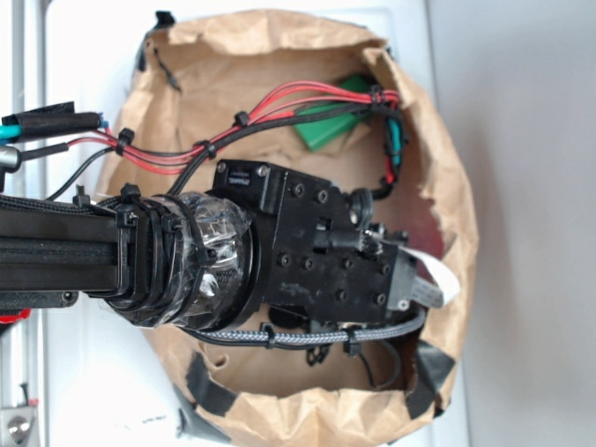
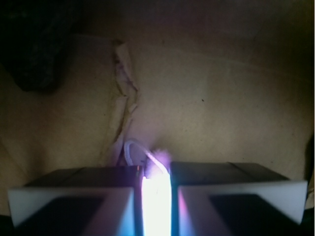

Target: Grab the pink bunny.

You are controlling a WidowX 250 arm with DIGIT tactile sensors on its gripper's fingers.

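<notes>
In the wrist view my gripper (image 2: 156, 172) is shut on the pink bunny (image 2: 160, 157). Only a fuzzy pink tuft and a glaring pink strip of it show between the two fingers. Its thin white loop (image 2: 131, 147) curls out just left of the tuft. The rest of the bunny is hidden by the fingers (image 2: 88, 189). The exterior view shows the black gripper housing (image 1: 326, 251) reaching down into a brown paper bag (image 1: 279, 42); it covers the bunny and the fingertips there.
A green rectangular block (image 1: 326, 126) lies in the bag's far side, under red and black cables (image 1: 279, 102). The bag walls (image 1: 456, 196) stand close round the gripper. In the wrist view a torn crease (image 2: 125, 78) runs down the paper floor and a dark shape (image 2: 39, 49) fills the upper left.
</notes>
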